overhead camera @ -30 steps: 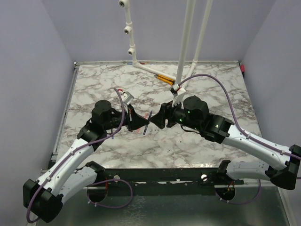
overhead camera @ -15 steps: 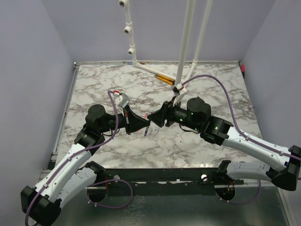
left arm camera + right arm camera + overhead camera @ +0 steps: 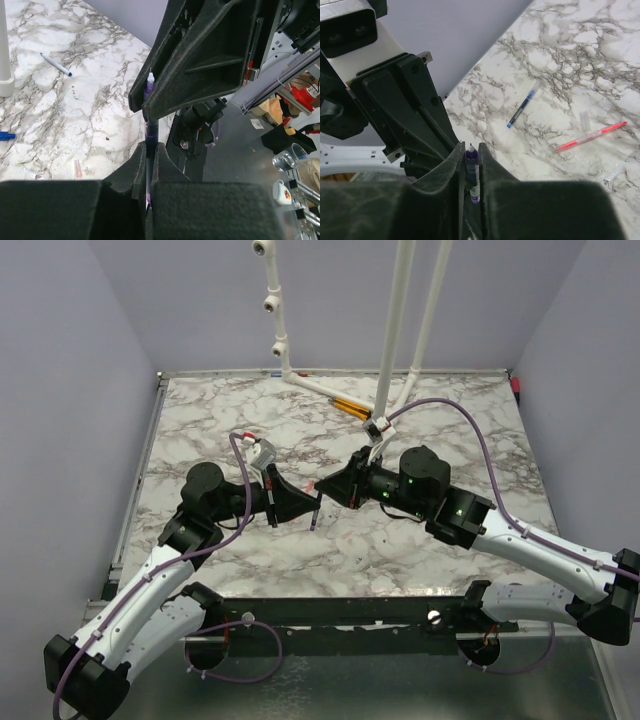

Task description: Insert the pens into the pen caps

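Several loose pens lie on the marble table (image 3: 460, 420), blue pens (image 3: 522, 105) and a pink-red pen (image 3: 590, 136). We also see orange-and-black sticks (image 3: 348, 405) beside the white pipe frame (image 3: 395, 330) at the back. Over the table's middle the left gripper (image 3: 150, 150) is clenched on a purple-tinted pen (image 3: 149, 129) with a clear barrel and a white tip. The right gripper (image 3: 470, 148) closely flanks and partly hides its tip end; we cannot tell whether those fingers press it.

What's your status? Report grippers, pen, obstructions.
Left gripper shut on thin purple-blue plastic pen. Right gripper shut on same pen, tip end. No obstruction seen.
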Controlling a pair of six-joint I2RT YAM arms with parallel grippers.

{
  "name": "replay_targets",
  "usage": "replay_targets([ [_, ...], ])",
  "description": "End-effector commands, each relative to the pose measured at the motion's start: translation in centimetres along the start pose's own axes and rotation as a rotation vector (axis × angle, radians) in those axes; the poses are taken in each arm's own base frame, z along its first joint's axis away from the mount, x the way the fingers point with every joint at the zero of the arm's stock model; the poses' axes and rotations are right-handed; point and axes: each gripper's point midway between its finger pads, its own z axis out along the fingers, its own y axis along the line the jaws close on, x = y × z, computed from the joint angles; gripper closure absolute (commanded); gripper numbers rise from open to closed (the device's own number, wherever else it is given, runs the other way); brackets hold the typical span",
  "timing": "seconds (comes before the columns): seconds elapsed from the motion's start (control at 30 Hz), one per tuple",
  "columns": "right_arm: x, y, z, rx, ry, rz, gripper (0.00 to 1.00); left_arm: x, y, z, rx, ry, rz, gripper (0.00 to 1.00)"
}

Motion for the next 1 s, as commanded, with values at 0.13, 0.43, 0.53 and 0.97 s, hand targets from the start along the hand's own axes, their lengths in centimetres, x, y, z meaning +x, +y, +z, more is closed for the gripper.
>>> replay_targets([
  [0.13,0.1,0.7,0.5,-0.050,0.000,-0.013,1.00,0.3,-0.7,0.0,0.043,0.008,0.007,1.00],
  [0.43,-0.7,1.1,0.4,-0.065,-0.021,-0.024,0.99,0.6,-0.4,0.2,0.036,0.018,-0.016,0.71],
  [0.53,-1.0,1.3,0.4,-0.069,-0.029,-0.030,0.99,0.6,-0.4,0.2,0.037,0.019,-0.016,0.65],
  [0.97,-1.1,1.6,1.1,-0.087,-0.028,-0.042,0.99,0.8,-0.1,0.3,0.032,0.027,-0.030,0.67],
])
